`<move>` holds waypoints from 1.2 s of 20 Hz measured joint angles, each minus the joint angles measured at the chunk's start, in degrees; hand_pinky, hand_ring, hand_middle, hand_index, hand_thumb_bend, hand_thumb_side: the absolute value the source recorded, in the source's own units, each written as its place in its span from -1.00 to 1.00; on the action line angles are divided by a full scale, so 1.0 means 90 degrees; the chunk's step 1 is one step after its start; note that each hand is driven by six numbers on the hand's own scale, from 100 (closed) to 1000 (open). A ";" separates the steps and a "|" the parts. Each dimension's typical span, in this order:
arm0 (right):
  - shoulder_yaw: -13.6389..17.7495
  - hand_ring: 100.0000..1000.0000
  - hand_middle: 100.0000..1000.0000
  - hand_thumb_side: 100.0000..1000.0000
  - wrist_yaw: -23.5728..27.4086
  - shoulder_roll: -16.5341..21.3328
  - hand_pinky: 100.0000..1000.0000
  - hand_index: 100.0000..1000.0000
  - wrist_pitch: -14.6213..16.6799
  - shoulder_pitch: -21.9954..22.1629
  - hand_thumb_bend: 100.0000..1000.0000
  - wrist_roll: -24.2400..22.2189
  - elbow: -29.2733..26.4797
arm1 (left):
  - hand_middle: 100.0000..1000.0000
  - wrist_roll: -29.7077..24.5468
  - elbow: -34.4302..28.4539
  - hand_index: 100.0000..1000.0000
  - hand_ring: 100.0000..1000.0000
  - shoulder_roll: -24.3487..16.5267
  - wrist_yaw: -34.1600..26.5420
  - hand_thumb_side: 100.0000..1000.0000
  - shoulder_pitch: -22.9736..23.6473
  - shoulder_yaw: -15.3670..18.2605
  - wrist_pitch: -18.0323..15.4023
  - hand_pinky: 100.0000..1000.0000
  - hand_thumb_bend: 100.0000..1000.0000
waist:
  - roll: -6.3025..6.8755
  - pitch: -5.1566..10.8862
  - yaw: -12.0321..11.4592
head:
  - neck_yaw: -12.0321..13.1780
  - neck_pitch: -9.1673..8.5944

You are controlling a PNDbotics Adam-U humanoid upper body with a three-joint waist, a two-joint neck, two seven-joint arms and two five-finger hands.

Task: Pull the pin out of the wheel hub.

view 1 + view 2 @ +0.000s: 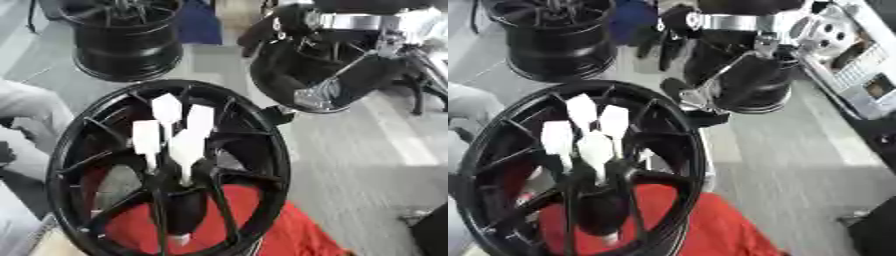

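A big black spoked wheel hub (262, 165) stands tilted in the foreground. Several white pins (186, 147) with wide flat heads stick up out of its centre, close together. A small white tip (179, 240) shows below the centre. My right arm, with silver joints (737, 22), comes in from the upper right. My right hand (667, 47) is black, its fingers hanging straight and relaxed, open and holding nothing. It hovers above and beyond the rim's far right side, apart from the pins. My left hand is not seen.
Red cloth (289, 235) lies under the hub. A second black wheel (127, 45) stands at the back left and another dark rim (350, 85) at the back right. Pale grey fabric (26, 115) shows at the left edge. A white shelf (859, 75) is at the right.
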State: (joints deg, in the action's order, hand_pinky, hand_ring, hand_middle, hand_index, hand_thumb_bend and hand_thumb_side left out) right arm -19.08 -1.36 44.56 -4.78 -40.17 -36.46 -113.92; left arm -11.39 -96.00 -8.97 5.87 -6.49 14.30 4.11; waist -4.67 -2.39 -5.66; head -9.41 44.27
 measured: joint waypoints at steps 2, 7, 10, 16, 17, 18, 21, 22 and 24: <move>-0.0002 0.37 0.57 -0.74 0.0006 -0.0040 0.50 0.86 0.0008 -0.0064 -1.00 -0.0002 0.0000 | 0.12 -0.0008 0.0000 0.30 0.31 0.0000 0.0000 0.47 0.0002 -0.0001 -0.0006 -0.02 -1.00 | 0.0001 0.0000 -0.0004 | -0.0022 0.0000; -0.0006 0.37 0.57 -0.74 0.0019 -0.0109 0.50 0.86 0.0009 -0.0125 -1.00 -0.0020 0.0000 | 0.12 -0.0014 0.0000 0.30 0.31 0.0001 0.0002 0.47 0.0002 -0.0010 -0.0008 -0.02 -1.00 | 0.0001 -0.0001 -0.0016 | -0.0041 0.0000; -0.0026 0.37 0.57 -0.74 0.0019 -0.0154 0.50 0.86 0.0000 -0.0136 -1.00 -0.0028 0.0000 | 0.12 -0.0016 0.0000 0.30 0.31 0.0001 0.0002 0.47 0.0002 -0.0032 -0.0007 -0.02 -1.00 | 0.0001 -0.0004 -0.0032 | -0.0048 0.0000; -0.0090 0.34 0.55 -0.65 -0.0032 -0.0247 0.48 0.84 -0.0204 -0.0183 -1.00 0.0020 0.0000 | 0.12 -0.0034 0.0000 0.30 0.31 0.0007 0.0002 0.47 -0.0010 -0.0041 -0.0019 -0.02 -1.00 | 0.0013 -0.0052 -0.0113 | -0.0105 0.0000; -0.0115 0.34 0.55 -0.66 -0.0057 -0.0282 0.47 0.84 -0.0267 -0.0183 -1.00 0.0049 0.0000 | 0.12 -0.0036 0.0000 0.30 0.32 0.0009 0.0002 0.47 -0.0012 -0.0041 -0.0021 -0.02 -1.00 | 0.0022 -0.0066 -0.0127 | -0.0111 0.0000; -0.0131 0.34 0.55 -0.61 -0.0082 -0.0309 0.47 0.84 -0.0335 -0.0181 -1.00 0.0082 0.0000 | 0.12 -0.0041 0.0000 0.30 0.32 0.0021 0.0002 0.47 -0.0018 -0.0042 -0.0025 -0.02 -1.00 | 0.0030 -0.0076 -0.0140 | -0.0126 0.0000; -0.0203 0.33 0.54 -0.53 -0.0191 -0.0401 0.46 0.84 -0.0546 -0.0177 -1.00 0.0178 0.0000 | 0.12 -0.0046 0.0000 0.30 0.32 0.0057 0.0002 0.47 -0.0049 -0.0062 -0.0030 -0.02 -1.00 | 0.0040 -0.0112 -0.0174 | -0.0161 0.0000; -0.0225 0.33 0.54 -0.53 -0.0232 -0.0429 0.46 0.84 -0.0618 -0.0172 -1.00 0.0208 0.0000 | 0.12 -0.0046 0.0000 0.30 0.32 0.0057 0.0002 0.47 -0.0068 -0.0072 -0.0030 -0.02 -1.00 | 0.0040 -0.0122 -0.0188 | -0.0164 0.0000; -0.0273 0.33 0.54 -0.48 -0.0307 -0.0500 0.46 0.84 -0.0754 -0.0140 -1.00 0.0266 0.0000 | 0.12 -0.0047 0.0000 0.30 0.32 0.0057 0.0002 0.47 -0.0072 -0.0073 -0.0031 -0.02 -1.00 | 0.0044 -0.0135 -0.0201 | -0.0177 0.0000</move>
State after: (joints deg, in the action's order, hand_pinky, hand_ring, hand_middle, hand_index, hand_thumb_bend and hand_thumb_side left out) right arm -21.54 -4.13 40.07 -11.56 -41.44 -34.07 -113.92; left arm -11.81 -95.99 -8.46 5.89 -7.14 13.64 3.83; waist -4.28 -3.61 -7.47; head -11.00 44.27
